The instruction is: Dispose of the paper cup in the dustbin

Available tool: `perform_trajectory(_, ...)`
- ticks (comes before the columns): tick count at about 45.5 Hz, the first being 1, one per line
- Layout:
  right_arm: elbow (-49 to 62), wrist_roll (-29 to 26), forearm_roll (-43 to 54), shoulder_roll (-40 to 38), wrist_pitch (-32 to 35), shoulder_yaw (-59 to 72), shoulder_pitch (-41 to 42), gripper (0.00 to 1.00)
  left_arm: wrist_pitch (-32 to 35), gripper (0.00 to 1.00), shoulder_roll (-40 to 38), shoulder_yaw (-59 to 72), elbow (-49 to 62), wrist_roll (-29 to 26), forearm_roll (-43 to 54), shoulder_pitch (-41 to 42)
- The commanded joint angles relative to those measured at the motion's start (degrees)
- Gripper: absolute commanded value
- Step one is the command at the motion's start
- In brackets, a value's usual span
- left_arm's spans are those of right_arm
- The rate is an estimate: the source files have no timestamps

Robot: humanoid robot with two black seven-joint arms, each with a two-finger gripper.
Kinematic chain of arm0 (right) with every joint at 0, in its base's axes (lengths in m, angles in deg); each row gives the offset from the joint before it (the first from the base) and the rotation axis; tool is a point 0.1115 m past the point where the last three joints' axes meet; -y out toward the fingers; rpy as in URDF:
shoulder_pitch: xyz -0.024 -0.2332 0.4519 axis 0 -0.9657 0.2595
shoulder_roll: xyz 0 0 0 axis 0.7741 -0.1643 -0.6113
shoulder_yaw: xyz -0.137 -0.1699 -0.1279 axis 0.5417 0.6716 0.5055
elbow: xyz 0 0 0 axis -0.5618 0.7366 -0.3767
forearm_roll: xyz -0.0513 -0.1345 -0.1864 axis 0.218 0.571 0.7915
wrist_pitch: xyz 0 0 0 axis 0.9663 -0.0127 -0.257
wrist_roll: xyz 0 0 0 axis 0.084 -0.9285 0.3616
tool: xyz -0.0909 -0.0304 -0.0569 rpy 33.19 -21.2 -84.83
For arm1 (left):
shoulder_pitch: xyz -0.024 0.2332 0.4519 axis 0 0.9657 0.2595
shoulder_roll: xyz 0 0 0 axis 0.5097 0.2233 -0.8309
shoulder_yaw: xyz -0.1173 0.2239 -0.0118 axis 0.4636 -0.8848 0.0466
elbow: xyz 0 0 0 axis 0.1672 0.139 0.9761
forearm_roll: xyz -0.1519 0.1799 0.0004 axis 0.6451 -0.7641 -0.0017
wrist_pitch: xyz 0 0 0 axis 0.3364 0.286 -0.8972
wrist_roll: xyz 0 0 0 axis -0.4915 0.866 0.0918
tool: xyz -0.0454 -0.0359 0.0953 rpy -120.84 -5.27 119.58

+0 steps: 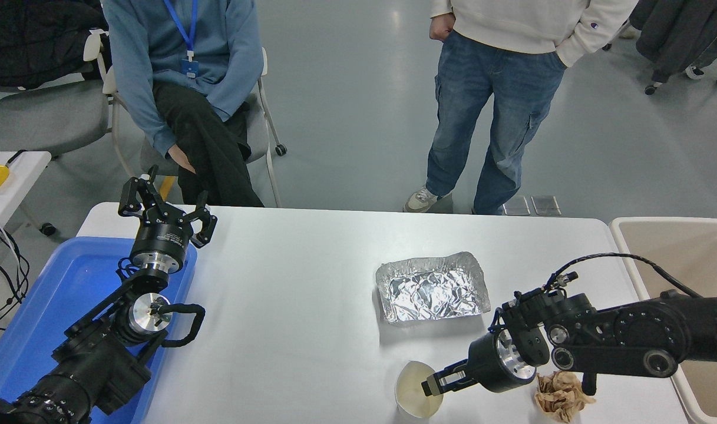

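The paper cup (410,390) stands upright near the table's front edge, its cream inside facing up. My right gripper (432,385) reaches in from the right, with its fingers close together on the cup's right rim, one inside the wall. The cup rests on the table. The beige dustbin (623,241) stands off the table's right end, partly hidden by my right arm. My left gripper (167,203) is parked open at the far left, above the blue tray.
A silver foil tray (432,288) lies just behind the cup. A crumpled brown paper ball (561,396) lies under my right wrist. A blue plastic tray (63,288) is at the left. One person sits (187,88) and one stands (499,88) at the far side.
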Motion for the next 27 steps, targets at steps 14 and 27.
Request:
perform_trajectory(14,-0.2,1.98,-0.04,-2.86,-0.01,-0.76,1.88,0.0,0.0,1.0,0.0,0.01,-0.01,0.0,0.0,0.03)
perform_trajectory(27,-8.01,5.14,-2.68,-12.7,1.13,-1.2,8.12,0.0,0.0,1.0,0.09,0.01,-0.01,0.0,0.0,0.03)
